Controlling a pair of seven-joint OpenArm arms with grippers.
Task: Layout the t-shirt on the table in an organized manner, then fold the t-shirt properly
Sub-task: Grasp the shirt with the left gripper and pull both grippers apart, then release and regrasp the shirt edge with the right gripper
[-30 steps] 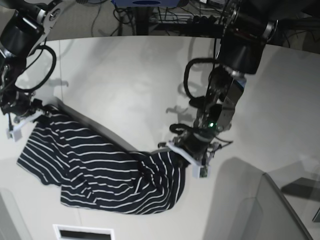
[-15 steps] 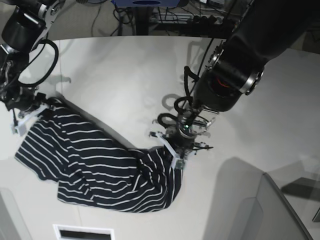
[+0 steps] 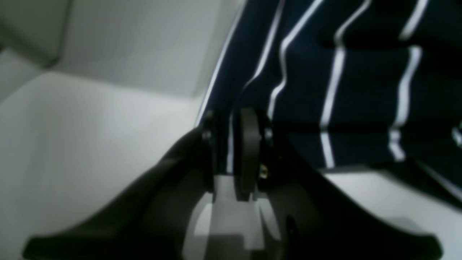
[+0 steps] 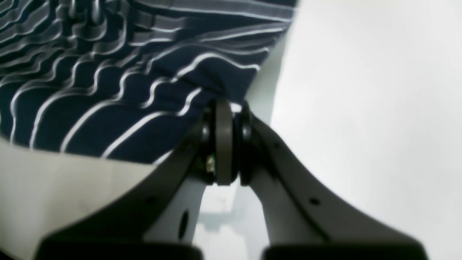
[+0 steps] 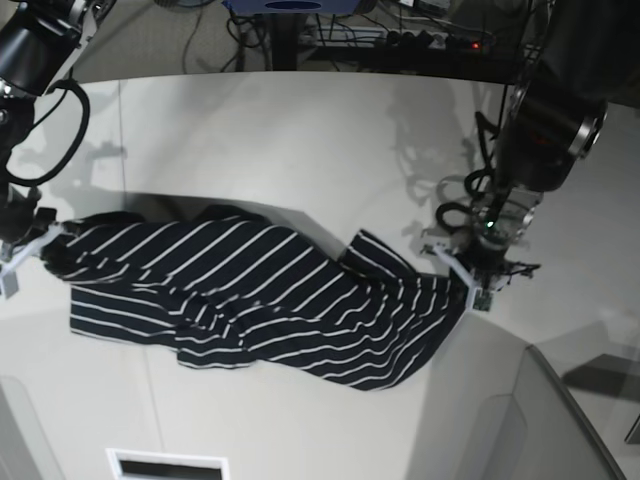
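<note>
Off-white table [image 5: 300,130] with a curved far edge; cables and a stand base lie on the floor beyond it. In the middle, the t-shirt [image 5: 270,305], dark navy with thin white stripes, lies stretched across the table, wrinkled through its middle. At one end, the left gripper [image 5: 468,278] has its jaws closed on a fold of the fabric's edge, the cloth running up between the pads [image 3: 249,144]. At the opposite end, the right gripper [image 5: 25,250] pinches a bunched corner of the cloth, jaws pressed nearly together in the right wrist view.
</note>
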